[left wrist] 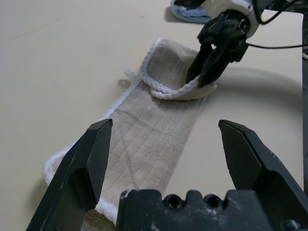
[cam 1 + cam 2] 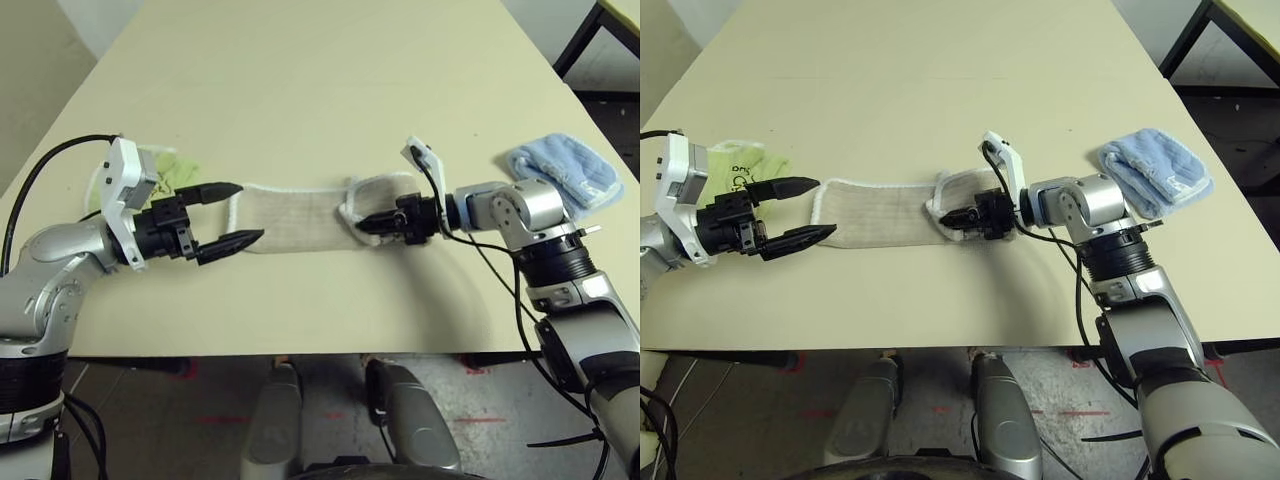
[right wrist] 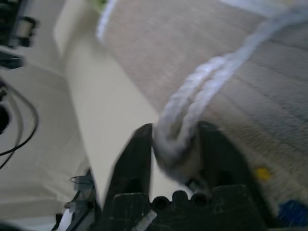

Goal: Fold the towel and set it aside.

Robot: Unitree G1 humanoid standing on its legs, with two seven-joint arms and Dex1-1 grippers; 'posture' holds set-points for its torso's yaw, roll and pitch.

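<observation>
The left gripper [image 2: 232, 215] hovers with jaws spread wide at the left end of the towel [image 2: 295, 221], a long folded strip on the table [image 2: 320, 90]. The right gripper [image 2: 366, 225] pinches the turned-over right end.

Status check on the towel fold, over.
Left gripper open, hovering at the towel's left end. Right gripper at the folded-over right end, white edging between its fingers. Nothing in the way.
</observation>
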